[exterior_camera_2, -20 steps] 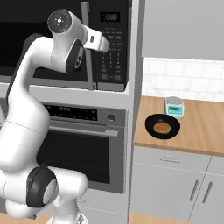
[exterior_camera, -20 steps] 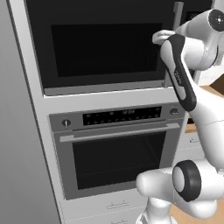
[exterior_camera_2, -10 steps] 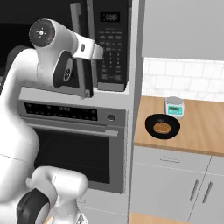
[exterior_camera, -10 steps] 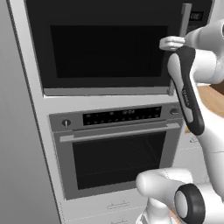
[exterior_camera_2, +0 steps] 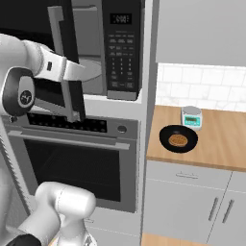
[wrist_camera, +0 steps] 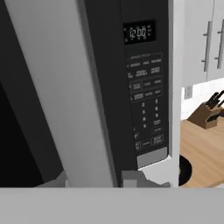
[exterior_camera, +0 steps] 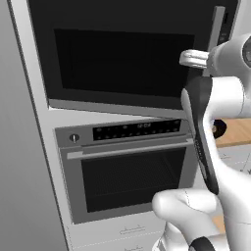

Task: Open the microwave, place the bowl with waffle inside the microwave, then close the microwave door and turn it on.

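Right base view, left to right. Arm comes in from 9 o'clock, hand (exterior_camera_2: 79,73) at the handle (exterior_camera_2: 65,62) of the door (exterior_camera_2: 72,53). Door is swung partly open, its edge facing the camera, handle a grey vertical bar on it. Fingers hidden by handle and door edge, so cannot tell if they are apart, together or clamped on it. Behind the door the microwave (exterior_camera_2: 122,48) shows a grey interior; keypad (exterior_camera_2: 121,57) and display (exterior_camera_2: 121,18) at 12 o'clock. Oven (exterior_camera_2: 72,163) sits right below the microwave, closed, with a horizontal handle.

At 3 o'clock, the wooden worktop (exterior_camera_2: 221,144). Bowl (exterior_camera_2: 178,139) rests on it, black, round, with the orange-brown waffle (exterior_camera_2: 178,140) inside. Small scale (exterior_camera_2: 191,116) just beside the bowl at its 1 o'clock, not touching.

Left base view: door window dark, hand (exterior_camera: 196,59) at the handle near 2 o'clock.

Hand view: grey door handle (wrist_camera: 57,87) close up at 9 o'clock, keypad at centre, knife block (wrist_camera: 210,111) on the worktop at 3 o'clock.
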